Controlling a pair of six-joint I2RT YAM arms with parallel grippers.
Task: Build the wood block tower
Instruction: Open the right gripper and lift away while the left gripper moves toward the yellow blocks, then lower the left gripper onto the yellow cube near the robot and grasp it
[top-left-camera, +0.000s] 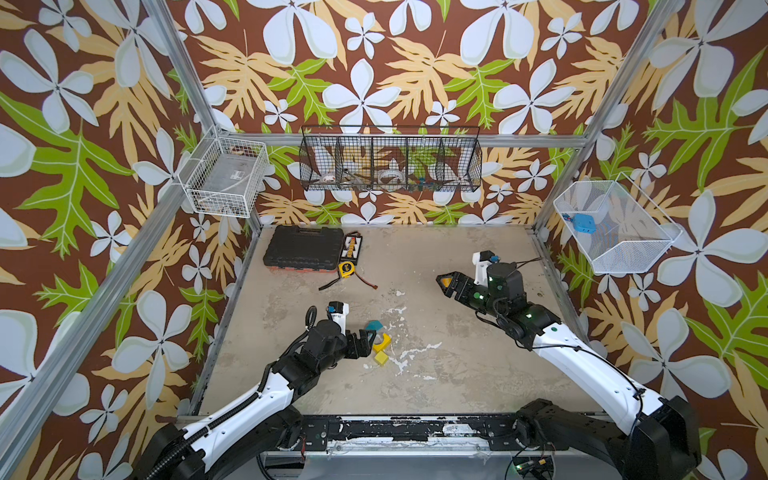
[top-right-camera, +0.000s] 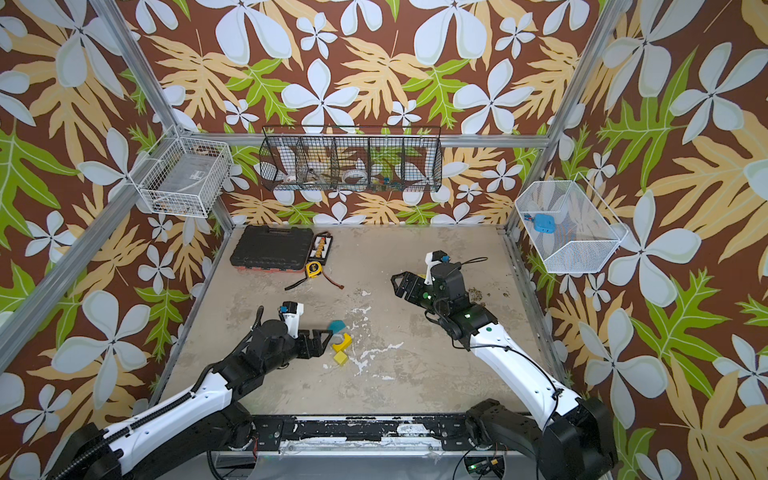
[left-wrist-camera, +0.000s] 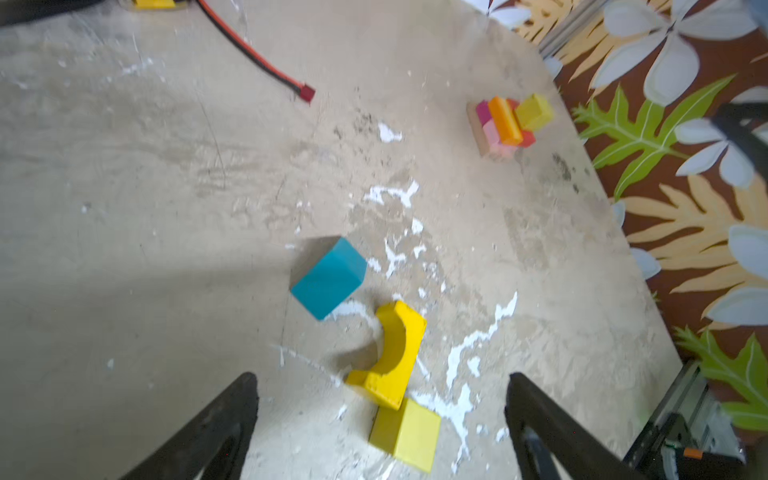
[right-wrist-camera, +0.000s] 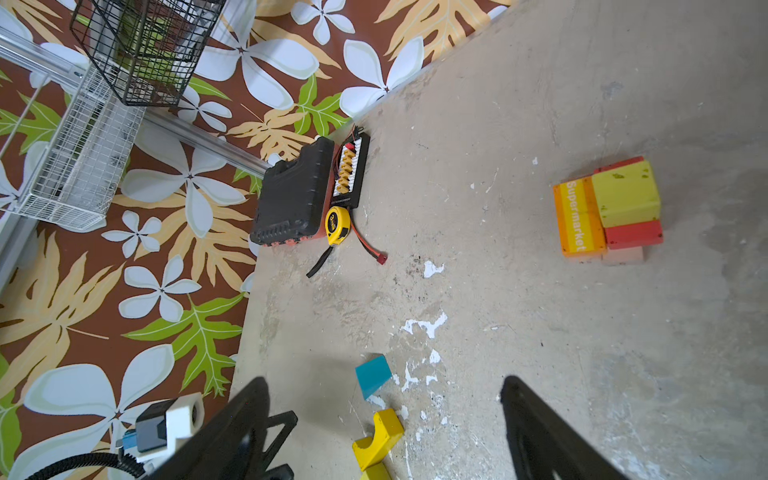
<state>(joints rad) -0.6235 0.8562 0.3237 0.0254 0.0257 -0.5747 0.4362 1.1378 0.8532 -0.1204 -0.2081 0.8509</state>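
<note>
Three loose wood blocks lie left of centre: a teal block (top-left-camera: 374, 324) (left-wrist-camera: 328, 276), a yellow arch (top-left-camera: 384, 341) (left-wrist-camera: 392, 353) and a yellow cube (top-left-camera: 380, 358) (left-wrist-camera: 405, 432). My left gripper (top-left-camera: 368, 341) (left-wrist-camera: 382, 378) is open just beside them, fingers above the table and still short of the cube and the arch. The tower (right-wrist-camera: 606, 212) (left-wrist-camera: 507, 124) stands at the right: tan and pink base, red blocks, an orange "Supermarket" block, a yellow-green block on top. My right gripper (top-left-camera: 442, 286) (right-wrist-camera: 384, 381) hovers open and empty over it, hiding most of it in both top views.
A black tool case (top-left-camera: 303, 248), a connector board (top-left-camera: 352, 246), a yellow tape measure (top-left-camera: 345, 269) and a red-black cable (top-left-camera: 365, 281) lie at the back left. Wire baskets (top-left-camera: 390, 160) hang on the walls. Metal frame rails edge the table.
</note>
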